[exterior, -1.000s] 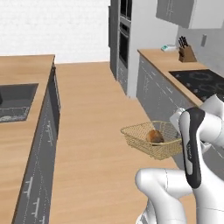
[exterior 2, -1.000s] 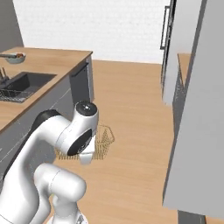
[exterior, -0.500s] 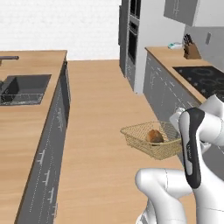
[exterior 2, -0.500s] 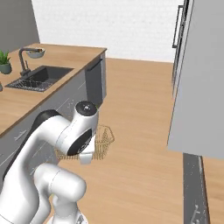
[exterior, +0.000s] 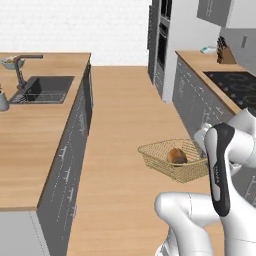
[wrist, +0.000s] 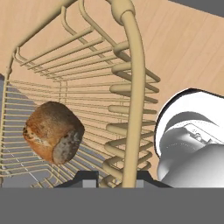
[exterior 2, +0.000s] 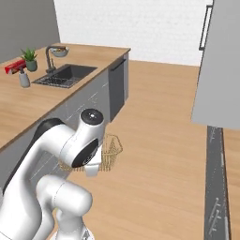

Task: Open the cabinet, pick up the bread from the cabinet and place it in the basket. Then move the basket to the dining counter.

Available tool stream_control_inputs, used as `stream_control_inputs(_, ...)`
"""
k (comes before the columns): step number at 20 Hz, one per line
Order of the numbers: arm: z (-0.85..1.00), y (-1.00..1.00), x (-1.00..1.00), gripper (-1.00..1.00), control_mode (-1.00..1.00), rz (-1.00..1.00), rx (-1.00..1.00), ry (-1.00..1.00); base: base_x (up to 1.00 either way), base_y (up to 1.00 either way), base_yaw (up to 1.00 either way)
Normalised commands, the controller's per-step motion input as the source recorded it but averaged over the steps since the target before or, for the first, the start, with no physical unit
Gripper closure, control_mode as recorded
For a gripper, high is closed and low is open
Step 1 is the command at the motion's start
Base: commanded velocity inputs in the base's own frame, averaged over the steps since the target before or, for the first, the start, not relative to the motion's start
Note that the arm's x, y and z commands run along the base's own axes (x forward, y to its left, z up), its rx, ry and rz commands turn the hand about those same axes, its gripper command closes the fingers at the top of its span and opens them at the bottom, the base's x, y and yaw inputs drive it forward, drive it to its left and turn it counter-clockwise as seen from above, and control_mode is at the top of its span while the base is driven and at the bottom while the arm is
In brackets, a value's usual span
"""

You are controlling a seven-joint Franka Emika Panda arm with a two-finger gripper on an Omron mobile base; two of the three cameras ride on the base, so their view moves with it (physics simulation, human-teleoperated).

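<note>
The tan wire basket (exterior: 167, 162) hangs in the air above the wood floor, just in front of my arm. The round brown bread (exterior: 176, 156) lies inside it. In the hand view my gripper (wrist: 114, 178) is shut on the basket's rim wire (wrist: 133, 87), which runs up between the two fingertips, and the bread (wrist: 53, 131) rests on the basket's floor to the left. From the right base view the basket (exterior 2: 112, 151) peeks out behind my forearm. The dining counter (exterior: 35, 140), with sink and faucet, lies to the left. A grey wall cabinet (exterior: 214, 10) is at the upper right.
Grey drawers (exterior: 192, 102) under a wood worktop with a black cooktop (exterior: 235, 84) and a knife block (exterior: 223, 54) line the right side. An oven tower (exterior: 162, 37) stands farther back. A plant (exterior 2: 30, 58) and a bowl (exterior 2: 59, 50) sit by the sink (exterior 2: 65, 75). Open floor runs between the counters.
The whole picture has shifted, so the base has moved: the island with its sink now shows further in on the left. The basket with the bread stays in the shut gripper.
</note>
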Motion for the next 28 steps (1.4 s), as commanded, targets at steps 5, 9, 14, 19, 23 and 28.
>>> stream_control_inputs(5, 0.0, 0.0, 0.0, 1.0, 1.0, 0.0, 0.0, 0.0, -0.15, 0.42, 0.14)
stream_control_inputs(9, 0.0, 0.0, 0.0, 1.0, 1.0, 0.0, 0.0, 0.0, 0.0, 0.64, 0.18)
stream_control_inputs(14, 0.0, 0.0, 0.0, 1.0, 1.0, 0.0, 0.0, 0.0, -0.12, 0.77, 0.15)
stream_control_inputs(19, 0.0, 0.0, 0.0, 1.0, 1.0, 0.0, 0.0, 0.0, -0.54, 0.52, 0.04)
stream_control_inputs(23, 0.0, 0.0, 0.0, 1.0, 1.0, 0.0, 0.0, 0.0, -0.42, 0.5, 0.03)
stream_control_inputs(28, 0.0, 0.0, 0.0, 1.0, 1.0, 0.0, 0.0, 0.0, -0.04, 0.79, 0.08)
